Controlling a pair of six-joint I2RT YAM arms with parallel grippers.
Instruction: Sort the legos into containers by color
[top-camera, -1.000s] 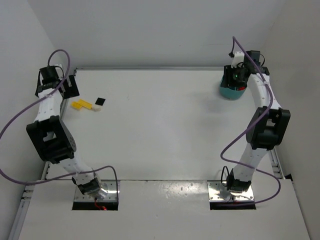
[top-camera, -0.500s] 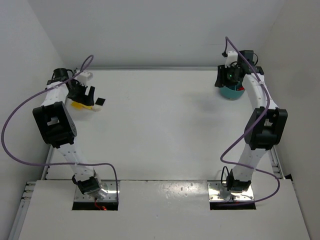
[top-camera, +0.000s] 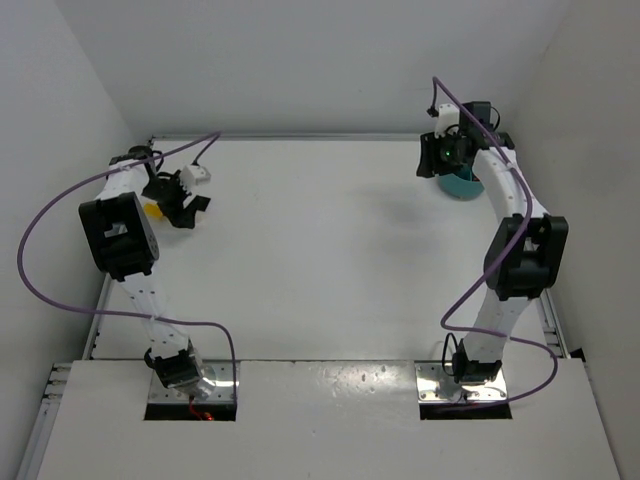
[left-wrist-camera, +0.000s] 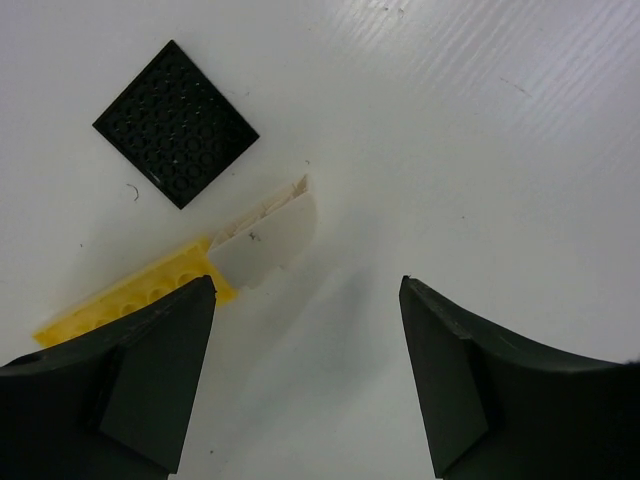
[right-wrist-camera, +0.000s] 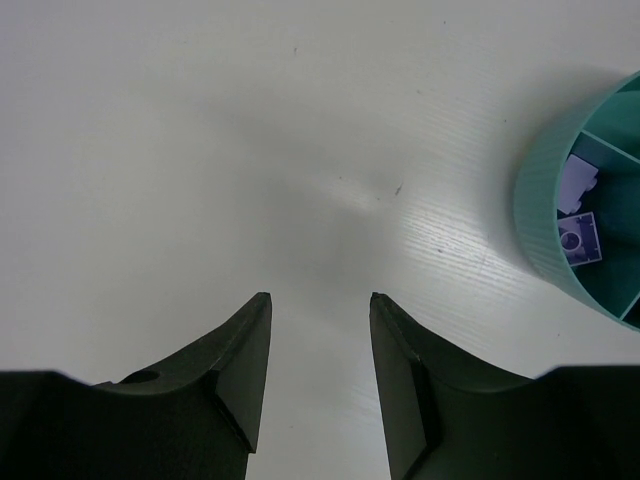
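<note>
Hovering left gripper (left-wrist-camera: 305, 290), seemingly above legos (left-wrist-camera: 268, 240)

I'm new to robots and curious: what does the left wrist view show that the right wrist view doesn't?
Only the left wrist view: a black square plate, and a white brick touching a yellow brick. Only the right wrist view: part of a teal tub with pale bricks in one compartment. Both: the white table, and the left pincer or right pincer, open and empty.
</note>
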